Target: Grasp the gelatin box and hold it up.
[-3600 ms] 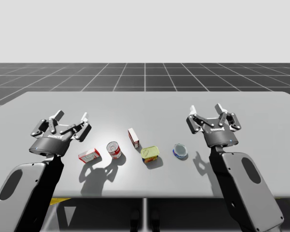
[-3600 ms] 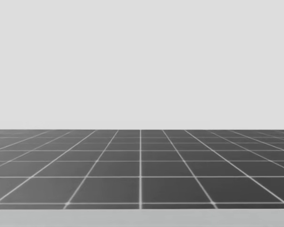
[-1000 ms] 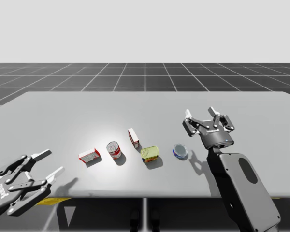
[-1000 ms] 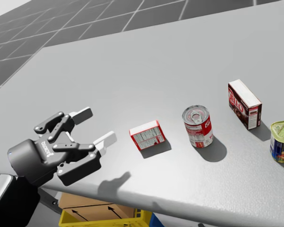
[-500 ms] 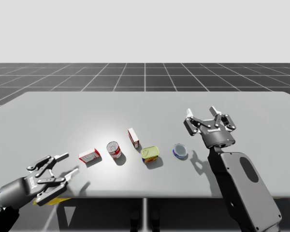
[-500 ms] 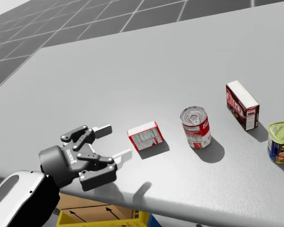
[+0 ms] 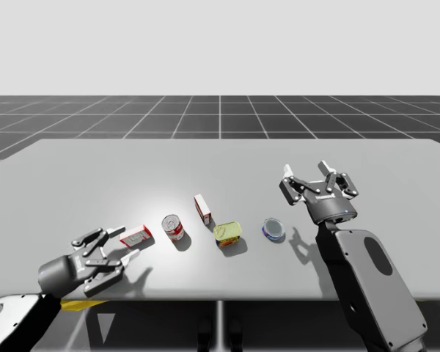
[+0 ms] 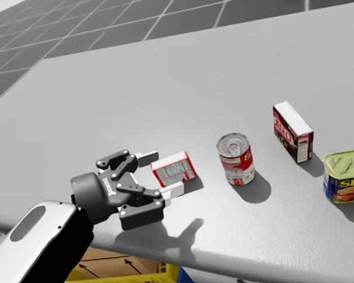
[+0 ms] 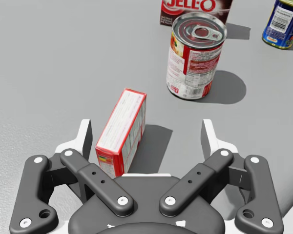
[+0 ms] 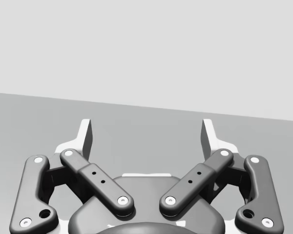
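Observation:
A small red and white box (image 9: 122, 129) lies on the grey table (image 7: 293, 213), in the high view at the front left (image 7: 136, 235). My left gripper (image 9: 146, 129) is open, low over the table, with this box between its fingers. The box sits close to one finger (image 9: 84, 139) and clear of the other. The head view shows the same box (image 8: 176, 168) at the left gripper (image 8: 160, 174). My right gripper (image 7: 306, 171) hangs open above the table's right part, with nothing in the right gripper (image 10: 146, 129).
Beyond the box stand a red and white can (image 8: 236, 158), a dark red box (image 8: 292, 131) and a yellow-green tin (image 8: 345, 175). A flat blue round can (image 7: 273, 229) lies near my right arm. A yellow crate (image 8: 118, 274) sits below the table's front edge.
My left arm has come in from over the table's front left edge, to the right and forward, so its open fingers now stand either side of the small box. My head has turned well down and to the left. The right arm barely moved.

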`<move>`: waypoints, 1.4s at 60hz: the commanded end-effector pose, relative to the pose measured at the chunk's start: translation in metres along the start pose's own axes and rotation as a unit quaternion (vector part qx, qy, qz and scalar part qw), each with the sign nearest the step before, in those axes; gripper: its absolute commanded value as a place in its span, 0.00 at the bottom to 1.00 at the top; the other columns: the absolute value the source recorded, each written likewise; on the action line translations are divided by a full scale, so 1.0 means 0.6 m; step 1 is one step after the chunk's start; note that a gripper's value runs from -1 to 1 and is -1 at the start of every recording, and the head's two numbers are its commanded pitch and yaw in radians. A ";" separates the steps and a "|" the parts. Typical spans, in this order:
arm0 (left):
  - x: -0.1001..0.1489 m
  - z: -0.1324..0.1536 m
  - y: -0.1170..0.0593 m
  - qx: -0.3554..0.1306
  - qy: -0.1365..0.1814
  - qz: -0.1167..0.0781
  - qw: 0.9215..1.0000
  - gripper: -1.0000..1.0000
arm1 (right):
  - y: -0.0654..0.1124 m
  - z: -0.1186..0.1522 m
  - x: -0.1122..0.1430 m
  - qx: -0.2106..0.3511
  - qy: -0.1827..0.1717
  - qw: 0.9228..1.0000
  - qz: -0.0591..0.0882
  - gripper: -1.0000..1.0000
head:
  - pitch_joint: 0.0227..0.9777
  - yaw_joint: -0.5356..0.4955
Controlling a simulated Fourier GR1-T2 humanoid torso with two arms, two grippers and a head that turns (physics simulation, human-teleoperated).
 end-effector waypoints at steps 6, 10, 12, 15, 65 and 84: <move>0.001 -0.021 -0.002 -0.014 0.005 0.006 1.000 0.00 | -0.002 0.000 -0.002 -0.002 0.002 1.000 -0.002 0.00 | 0.83 0.93; -0.004 -0.024 0.000 -0.018 0.010 0.008 1.000 0.00 | -0.002 0.000 -0.002 -0.003 0.001 1.000 -0.002 0.00 | 0.83 0.93; -0.007 -0.025 0.000 -0.020 0.013 0.009 1.000 0.09 | -0.003 -0.001 -0.002 -0.003 0.001 1.000 -0.002 0.00 | 0.83 0.93; -0.010 -0.025 0.000 -0.020 0.017 0.008 1.000 0.62 | -0.003 -0.001 -0.002 -0.004 0.002 1.000 -0.003 0.00 | 0.82 0.93; -0.001 -0.018 -0.008 -0.025 0.023 -0.016 0.999 1.00 | -0.015 -0.004 -0.002 -0.011 0.001 1.000 -0.011 0.00 | 0.38 0.94; 0.061 0.019 0.005 0.014 -0.019 -0.046 0.999 1.00 | -0.018 -0.006 -0.002 -0.011 0.000 1.000 -0.011 0.00 | 0.43 0.95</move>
